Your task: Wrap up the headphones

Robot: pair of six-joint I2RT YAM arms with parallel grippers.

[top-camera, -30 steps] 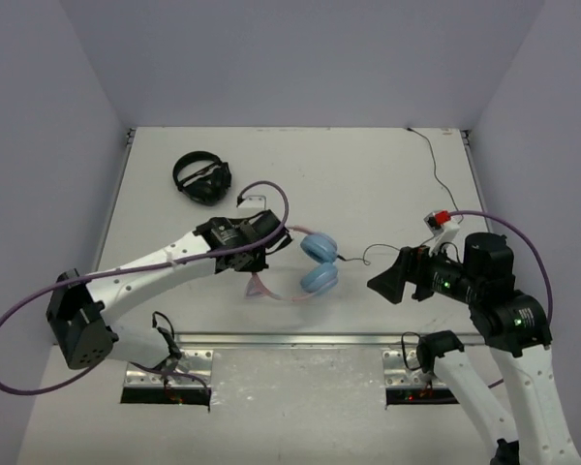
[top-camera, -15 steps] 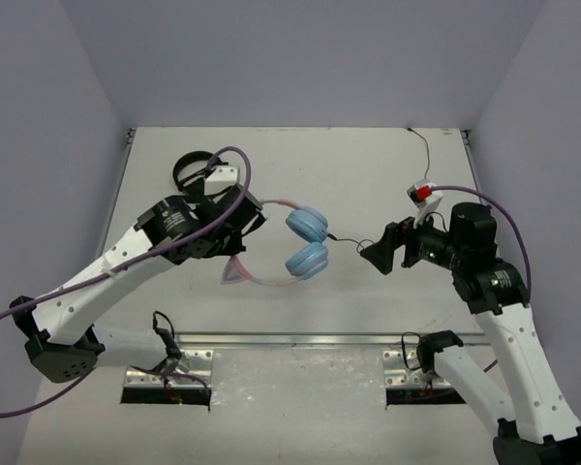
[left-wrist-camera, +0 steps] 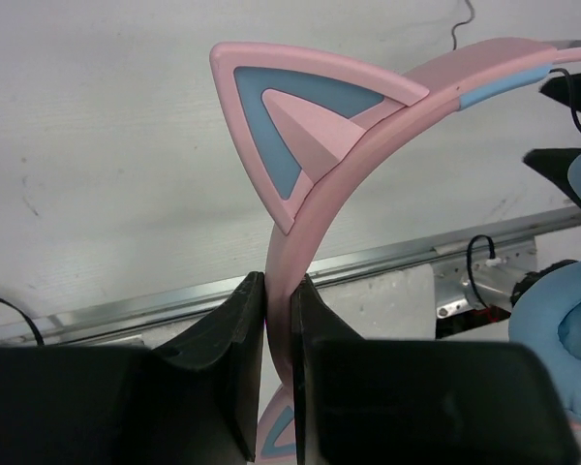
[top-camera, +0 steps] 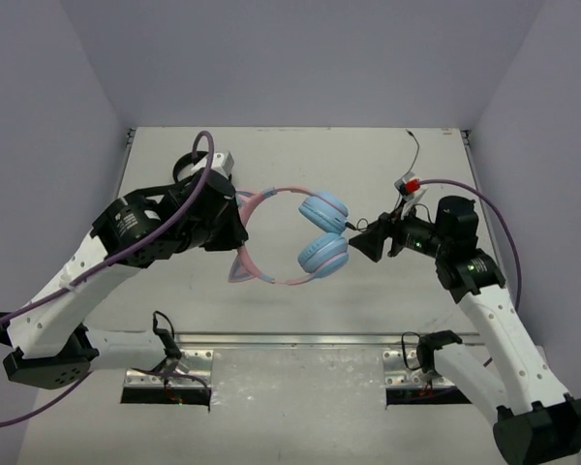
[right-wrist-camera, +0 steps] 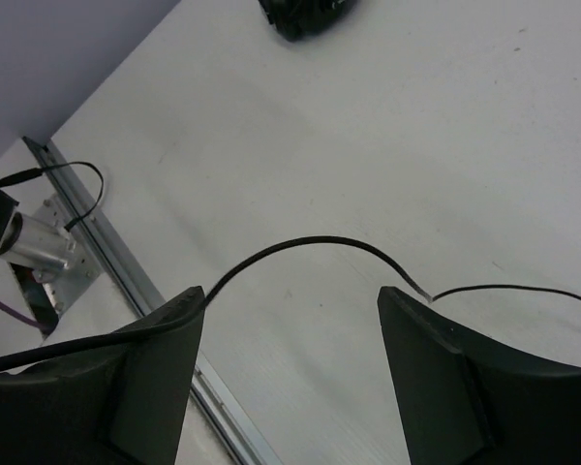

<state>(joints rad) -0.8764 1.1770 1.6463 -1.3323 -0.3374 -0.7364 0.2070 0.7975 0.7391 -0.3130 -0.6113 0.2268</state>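
Observation:
The headphones hang in the air, with a pink cat-ear headband and two light blue ear cups. My left gripper is shut on the headband next to a cat ear; the pink band is pinched between my fingers. My right gripper is open, just right of the ear cups. The thin black cable arcs across its open jaws and rests on the left finger. An ear cup shows at the right edge of the left wrist view.
All-black headphones lie at the back left of the table, mostly hidden behind my left arm in the top view. A thin dark wire runs along the back right. A metal rail borders the table's near edge.
My left gripper has lifted the headphones higher, with hardly any move sideways. My right gripper has moved left and back, up to the ear cups.

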